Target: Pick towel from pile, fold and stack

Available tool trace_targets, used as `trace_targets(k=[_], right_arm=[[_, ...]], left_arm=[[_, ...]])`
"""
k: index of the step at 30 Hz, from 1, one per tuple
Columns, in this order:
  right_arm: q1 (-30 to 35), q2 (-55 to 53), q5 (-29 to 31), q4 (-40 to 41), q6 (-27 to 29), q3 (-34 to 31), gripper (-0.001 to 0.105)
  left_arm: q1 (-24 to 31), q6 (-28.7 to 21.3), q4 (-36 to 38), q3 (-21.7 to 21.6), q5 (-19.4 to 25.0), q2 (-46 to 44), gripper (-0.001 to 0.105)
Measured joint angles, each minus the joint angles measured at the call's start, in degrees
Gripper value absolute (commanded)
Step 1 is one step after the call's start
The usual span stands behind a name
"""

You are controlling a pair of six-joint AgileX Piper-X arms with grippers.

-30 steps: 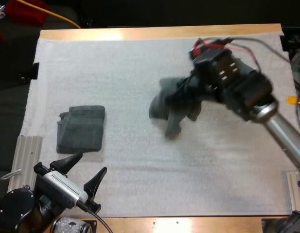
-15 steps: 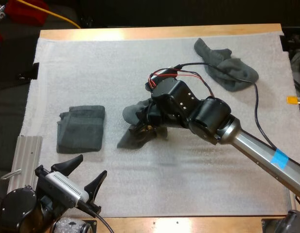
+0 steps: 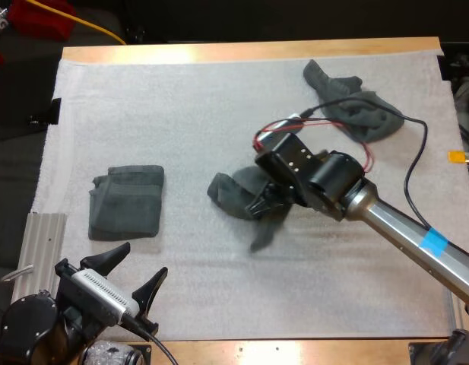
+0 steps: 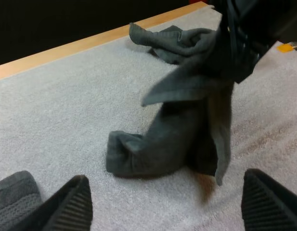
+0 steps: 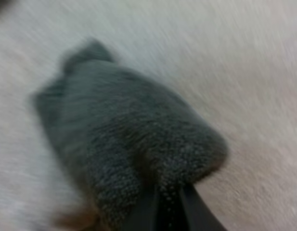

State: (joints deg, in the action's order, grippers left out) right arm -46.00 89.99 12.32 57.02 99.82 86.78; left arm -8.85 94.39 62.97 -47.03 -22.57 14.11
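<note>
The right fingers [image 3: 258, 205] were clamped on a pinch of the dark towel [image 3: 232, 195], which hung in a bunch with its lower end resting on the white mat [image 3: 181, 106] near the middle of the bench [image 3: 249, 52]. The hold looked to be on a wad of cloth rather than a single corner. The likely trouble was therefore that the towel would come down twisted or doubled instead of spreading flat, and any fold made on that would be crooked. The trailing end could also catch on the mat and pull loose. The left fingers [image 3: 109, 253] stood wide apart and empty at the near edge, well apart from the towel. The folded towel [image 3: 128, 201] lay to the left and the crumpled pile [image 3: 359, 114] at the far right; neither blocked the open mat between them.
</note>
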Motion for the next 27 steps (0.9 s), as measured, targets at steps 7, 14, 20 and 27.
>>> trace_targets(k=[7,14,20,27], right_arm=[[6.68,0.00,1.43,-4.91,0.00,-3.21,0.002],[14.22,0.00,2.48,-9.83,-0.19,-3.21,0.002],[21.08,0.00,2.52,-10.18,-2.43,-3.21,0.006],[22.41,0.00,2.62,-10.18,-3.44,-3.21,0.070]], left_arm=[[0.00,0.00,0.00,0.00,0.00,0.00,0.063],[0.00,0.00,-0.04,0.00,0.00,0.00,0.063],[0.00,0.00,-2.62,0.00,0.00,0.00,0.063],[0.00,0.00,-3.80,0.00,0.00,0.00,0.063]])
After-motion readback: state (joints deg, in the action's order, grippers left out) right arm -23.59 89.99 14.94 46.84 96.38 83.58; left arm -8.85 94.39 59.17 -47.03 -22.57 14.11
